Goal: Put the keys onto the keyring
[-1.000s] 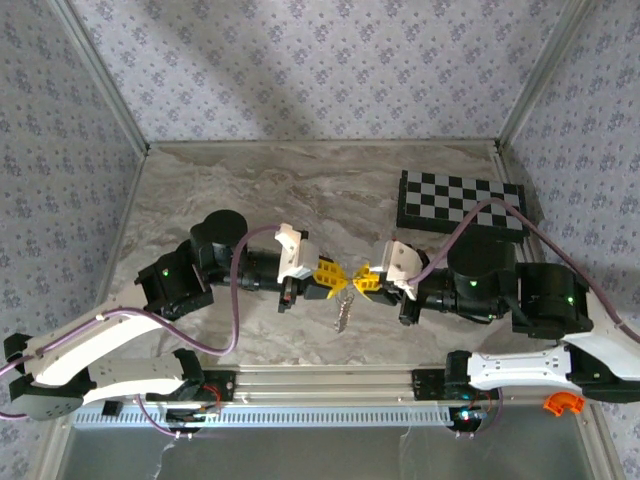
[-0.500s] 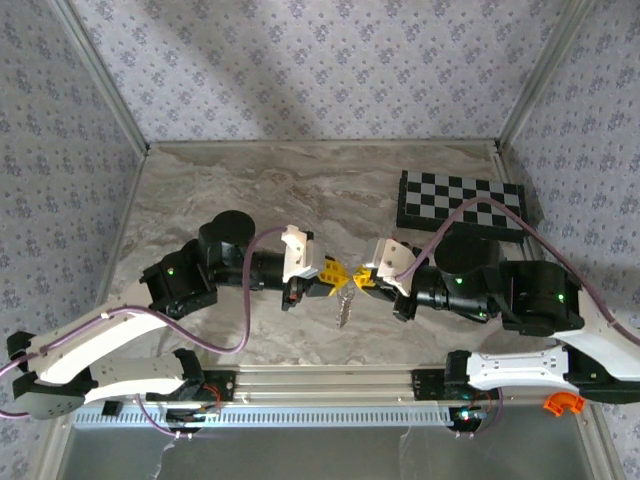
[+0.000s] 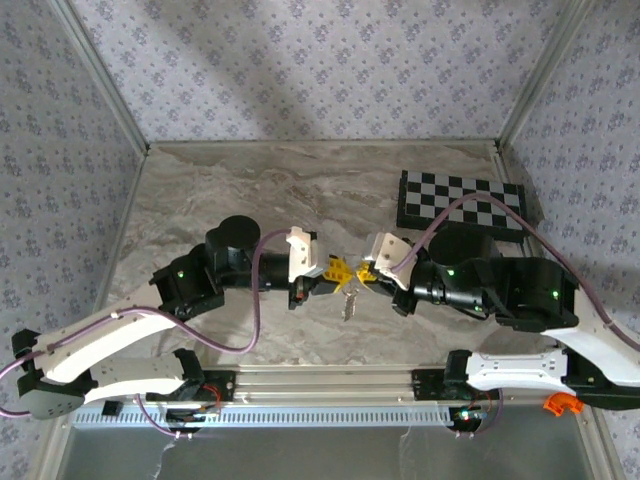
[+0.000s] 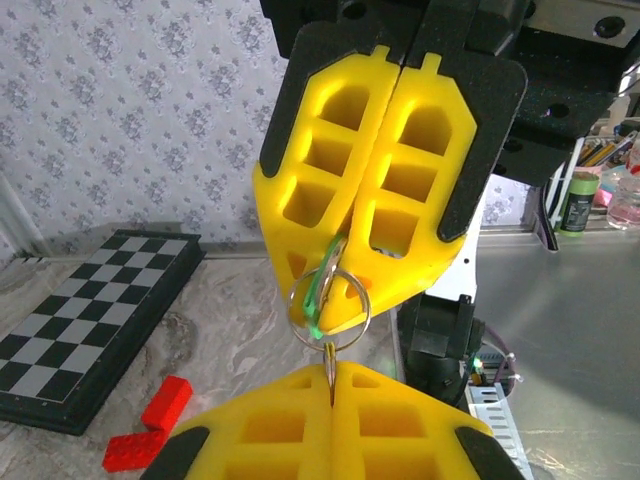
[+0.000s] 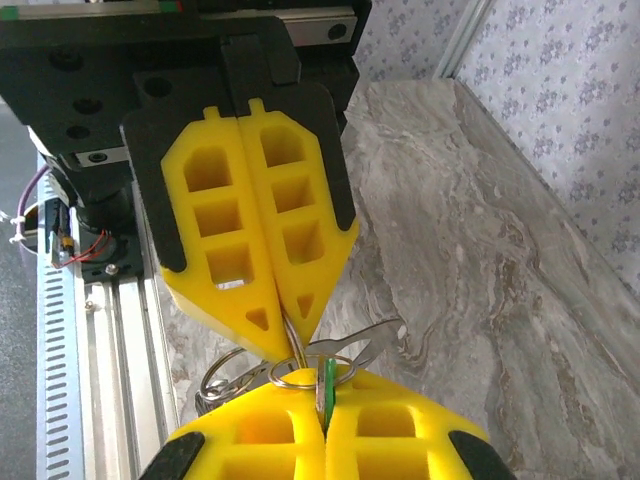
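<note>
The keyring is a thin silvery round wire ring, held in the air between the two yellow-fingered grippers. My left gripper is shut on its lower edge; from above, this gripper points right. The key is a tiny bright green piece standing on edge next to a thin grey metal blade. My right gripper is shut on it. In the left wrist view the green key lies across the ring at the right gripper's fingers. From above, the right gripper meets the left tip to tip.
A bunch of further rings and a silver key hangs from the ring, dangling below the grippers. A checkerboard lies at the back right. Red bricks lie on the marble near it. An orange piece sits by the front rail.
Both arms have shifted slightly away from the front rail, keeping the fingertips close together. The hanging bunch has stayed between them.
</note>
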`<move>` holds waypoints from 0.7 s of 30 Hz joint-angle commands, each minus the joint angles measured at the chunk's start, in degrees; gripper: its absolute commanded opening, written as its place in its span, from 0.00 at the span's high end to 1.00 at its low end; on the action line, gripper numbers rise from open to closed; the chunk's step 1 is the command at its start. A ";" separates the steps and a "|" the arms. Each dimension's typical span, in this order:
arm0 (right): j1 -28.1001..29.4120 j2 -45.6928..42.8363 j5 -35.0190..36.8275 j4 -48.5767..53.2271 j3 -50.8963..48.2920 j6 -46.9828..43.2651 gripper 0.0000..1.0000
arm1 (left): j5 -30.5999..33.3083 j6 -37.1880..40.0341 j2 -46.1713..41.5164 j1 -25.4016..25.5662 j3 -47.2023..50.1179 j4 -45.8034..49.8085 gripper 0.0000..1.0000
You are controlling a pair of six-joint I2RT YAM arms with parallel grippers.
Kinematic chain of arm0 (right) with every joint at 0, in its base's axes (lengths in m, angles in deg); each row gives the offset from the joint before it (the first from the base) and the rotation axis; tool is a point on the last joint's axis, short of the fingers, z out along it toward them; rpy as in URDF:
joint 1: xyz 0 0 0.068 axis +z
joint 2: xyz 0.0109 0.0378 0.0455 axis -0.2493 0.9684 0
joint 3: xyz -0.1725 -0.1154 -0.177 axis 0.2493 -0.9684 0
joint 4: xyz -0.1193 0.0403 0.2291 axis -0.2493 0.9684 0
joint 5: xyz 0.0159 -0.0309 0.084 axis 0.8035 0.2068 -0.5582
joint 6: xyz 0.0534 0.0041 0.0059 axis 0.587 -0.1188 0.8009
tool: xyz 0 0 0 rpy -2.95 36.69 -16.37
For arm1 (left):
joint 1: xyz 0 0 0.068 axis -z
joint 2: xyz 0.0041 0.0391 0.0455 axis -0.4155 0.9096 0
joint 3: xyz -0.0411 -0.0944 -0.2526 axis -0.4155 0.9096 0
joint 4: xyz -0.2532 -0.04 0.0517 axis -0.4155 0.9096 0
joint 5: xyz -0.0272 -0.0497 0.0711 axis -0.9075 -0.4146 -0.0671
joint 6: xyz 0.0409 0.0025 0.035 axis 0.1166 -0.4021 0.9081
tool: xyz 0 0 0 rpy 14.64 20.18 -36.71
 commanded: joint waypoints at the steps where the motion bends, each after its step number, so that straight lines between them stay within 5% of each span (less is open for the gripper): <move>1: -1.69 0.55 0.94 -1.15 2.22 0.15 1.00 | 1.35 -1.07 -0.33 0.06 1.69 1.54 0.98; 6: -4.74 1.07 -1.35 -1.85 1.32 0.48 1.00 | 2.74 -1.07 -1.12 -0.10 3.33 0.58 0.95; 21: -18.06 5.38 -6.52 0.68 1.09 4.66 1.00 | 6.15 -3.97 -3.23 -0.29 9.68 -3.38 0.54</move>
